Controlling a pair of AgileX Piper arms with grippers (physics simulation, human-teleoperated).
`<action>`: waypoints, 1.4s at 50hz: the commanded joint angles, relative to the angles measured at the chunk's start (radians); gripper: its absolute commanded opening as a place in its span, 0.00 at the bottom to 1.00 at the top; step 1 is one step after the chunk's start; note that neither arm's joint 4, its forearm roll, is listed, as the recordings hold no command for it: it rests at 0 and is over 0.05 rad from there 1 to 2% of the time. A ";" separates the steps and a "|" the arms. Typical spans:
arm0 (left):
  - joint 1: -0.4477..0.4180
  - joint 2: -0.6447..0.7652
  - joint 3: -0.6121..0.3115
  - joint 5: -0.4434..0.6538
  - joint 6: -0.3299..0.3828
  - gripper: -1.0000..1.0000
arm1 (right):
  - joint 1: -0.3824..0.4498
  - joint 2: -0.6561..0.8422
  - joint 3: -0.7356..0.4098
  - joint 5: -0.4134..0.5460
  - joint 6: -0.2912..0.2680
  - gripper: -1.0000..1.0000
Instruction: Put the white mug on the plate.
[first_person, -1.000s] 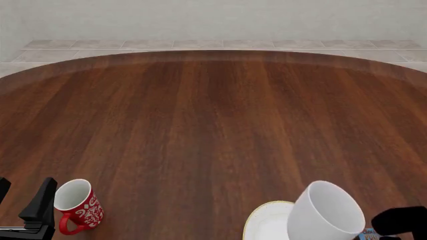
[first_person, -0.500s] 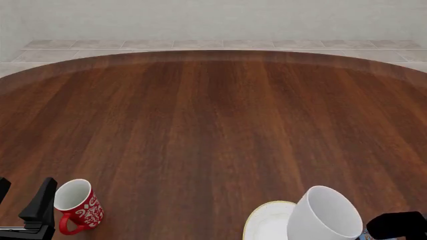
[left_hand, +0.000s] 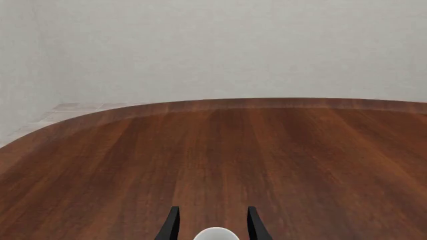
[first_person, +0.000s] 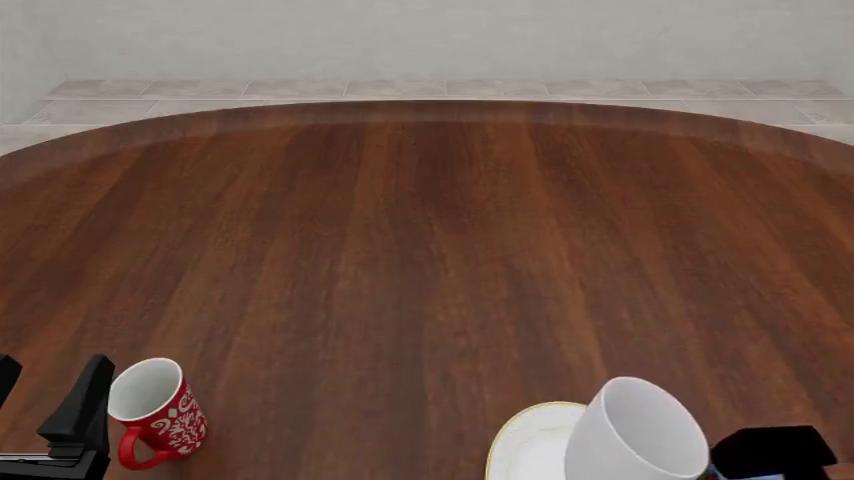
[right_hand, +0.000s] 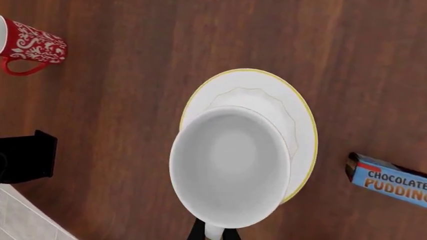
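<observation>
The white mug (right_hand: 230, 170) hangs above the plate (right_hand: 300, 130), its mouth facing the right wrist camera, with the right gripper (right_hand: 213, 233) pinched on its handle (only the fingertips show at the frame's edge). The plate lies on the wooden counter (first_person: 427, 250), a chocolate pudding box (right_hand: 387, 179) just beside it. At the near left, the left gripper (left_hand: 212, 225) stands with fingers spread beside the red mug (first_person: 154, 410).

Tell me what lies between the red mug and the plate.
Only bare wood: the front view shows nothing between the red mug and the plate.
</observation>
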 joint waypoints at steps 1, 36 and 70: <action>-0.001 0.002 -0.002 -0.002 0.000 1.00 | -0.002 0.017 0.016 -0.030 0.012 0.00; -0.001 0.002 -0.002 -0.002 0.001 1.00 | -0.003 0.088 0.078 -0.130 0.027 0.00; -0.001 0.002 -0.002 -0.002 0.000 1.00 | -0.032 0.132 0.092 -0.162 0.008 0.00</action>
